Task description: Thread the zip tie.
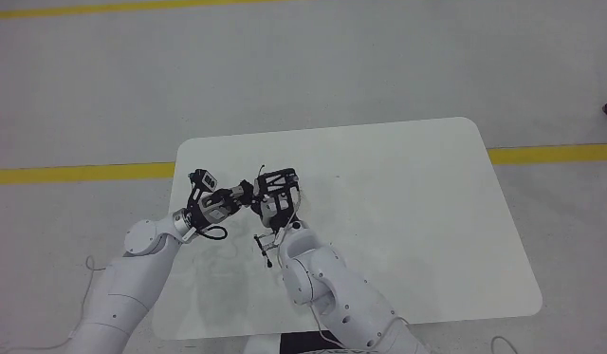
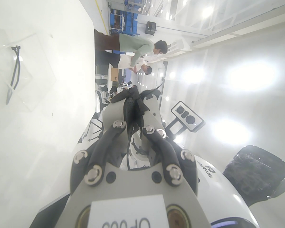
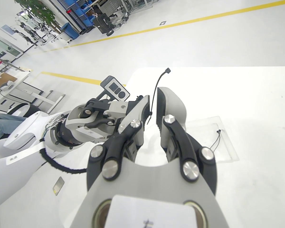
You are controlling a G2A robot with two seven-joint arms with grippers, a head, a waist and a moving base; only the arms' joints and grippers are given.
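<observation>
zip tie upright over table, head at 12 o'clock. left gripper fingers pressed together, pinching its tail i reckon. right gripper fingers slightly spread around strap. strap already through a small head at the left fingertips, so threading done for me.

Zip tie — matt plastic

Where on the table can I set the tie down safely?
The table is bare right of the left pincer and right pincer, out to its edge, and along its far edge. Crowded far-left: they meet by the clear tray holding a spare tie.
</observation>
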